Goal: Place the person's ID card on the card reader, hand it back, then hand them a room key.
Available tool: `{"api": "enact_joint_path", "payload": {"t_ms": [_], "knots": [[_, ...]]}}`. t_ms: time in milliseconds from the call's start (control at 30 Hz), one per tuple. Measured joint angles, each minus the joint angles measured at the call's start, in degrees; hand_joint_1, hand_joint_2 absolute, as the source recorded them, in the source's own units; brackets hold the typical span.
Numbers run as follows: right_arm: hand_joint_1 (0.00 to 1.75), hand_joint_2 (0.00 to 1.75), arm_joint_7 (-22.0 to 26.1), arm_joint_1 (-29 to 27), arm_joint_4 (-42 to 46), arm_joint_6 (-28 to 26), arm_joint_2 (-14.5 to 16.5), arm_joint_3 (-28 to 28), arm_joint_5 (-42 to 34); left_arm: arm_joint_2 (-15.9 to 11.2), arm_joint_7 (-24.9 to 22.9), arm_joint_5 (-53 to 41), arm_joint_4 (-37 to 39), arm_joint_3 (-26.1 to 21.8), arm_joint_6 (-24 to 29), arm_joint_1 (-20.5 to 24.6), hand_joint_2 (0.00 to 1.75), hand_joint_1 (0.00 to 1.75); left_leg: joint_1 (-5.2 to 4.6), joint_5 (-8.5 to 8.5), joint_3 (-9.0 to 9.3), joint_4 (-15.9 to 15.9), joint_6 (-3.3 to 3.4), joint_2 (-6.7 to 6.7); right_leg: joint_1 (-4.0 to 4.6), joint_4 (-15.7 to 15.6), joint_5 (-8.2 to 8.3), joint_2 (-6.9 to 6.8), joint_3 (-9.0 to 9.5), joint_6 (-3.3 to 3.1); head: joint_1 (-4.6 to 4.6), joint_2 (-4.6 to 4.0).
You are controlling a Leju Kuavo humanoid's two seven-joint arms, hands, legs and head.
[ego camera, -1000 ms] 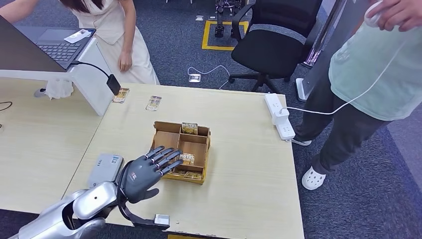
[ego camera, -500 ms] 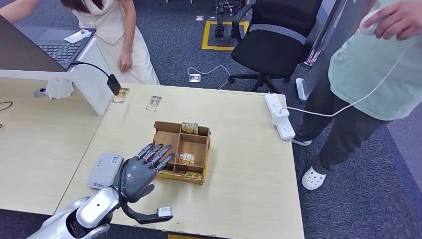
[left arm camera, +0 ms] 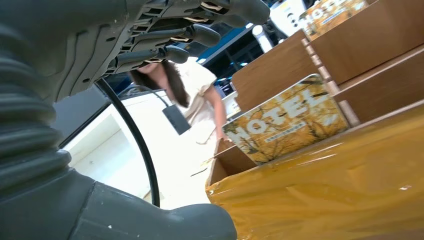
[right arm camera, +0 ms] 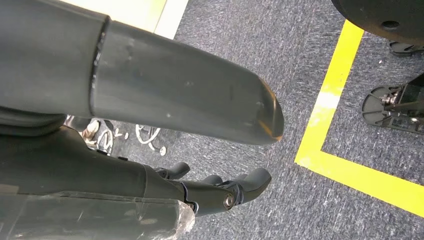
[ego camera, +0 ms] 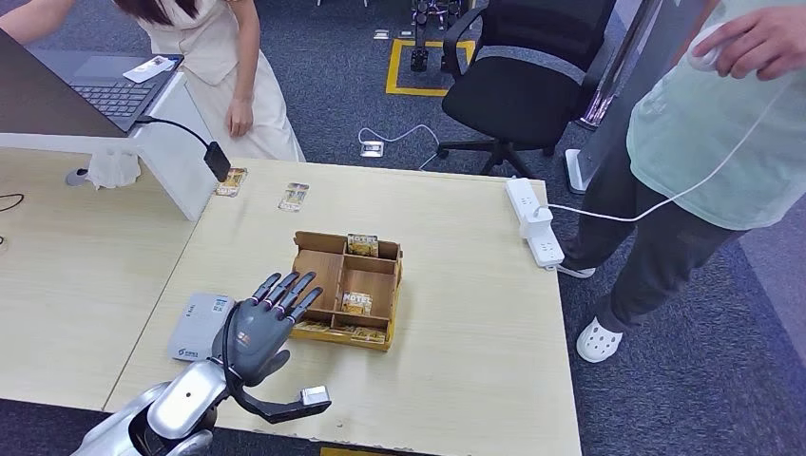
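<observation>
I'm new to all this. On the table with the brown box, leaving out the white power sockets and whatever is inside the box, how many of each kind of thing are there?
Loose cards: 2
Cardboard box: 1
Grey card reader: 1
Total: 4

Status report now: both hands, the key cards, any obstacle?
Left hand open, beside the wooden tray, holding nothing. Right hand hangs over the floor, empty. Hotel key cards in the tray, untouched. No obstacle seen.
</observation>
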State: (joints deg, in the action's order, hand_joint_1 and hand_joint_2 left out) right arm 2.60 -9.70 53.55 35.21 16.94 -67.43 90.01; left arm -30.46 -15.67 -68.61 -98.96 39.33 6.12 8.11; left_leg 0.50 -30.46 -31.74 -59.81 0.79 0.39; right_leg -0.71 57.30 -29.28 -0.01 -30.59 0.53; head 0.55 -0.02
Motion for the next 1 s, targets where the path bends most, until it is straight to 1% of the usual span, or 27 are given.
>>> {"api": "enact_joint_path", "payload": {"t_ms": [433, 1000], "knots": [[0.00, 0.00, -0.3, 0.0, 0.0, 0.0, 0.0, 0.0, 0.0, 1.0, 0.2, -0.8, 0.4, -1.7, -0.3, -1.6, 1.75, 0.00, 0.00, 0.00, 0.00, 0.0, 0.00, 0.00, 0.00, 0.0, 0.00, 0.00, 0.00, 0.00, 0.00, 0.00], [0.00, 0.00, -1.1, 0.0, 0.2, 0.0, 0.0, 0.1, -1.1, 1.6, 2.3, -0.3, 0.4, -1.8, -0.2, -3.0, 1.75, 0.00, 0.00, 0.00, 0.00, 0.0, 0.00, 0.00, 0.00, 0.0, 0.00, -0.01, 0.00, 0.00, 0.00, 0.00]]}}
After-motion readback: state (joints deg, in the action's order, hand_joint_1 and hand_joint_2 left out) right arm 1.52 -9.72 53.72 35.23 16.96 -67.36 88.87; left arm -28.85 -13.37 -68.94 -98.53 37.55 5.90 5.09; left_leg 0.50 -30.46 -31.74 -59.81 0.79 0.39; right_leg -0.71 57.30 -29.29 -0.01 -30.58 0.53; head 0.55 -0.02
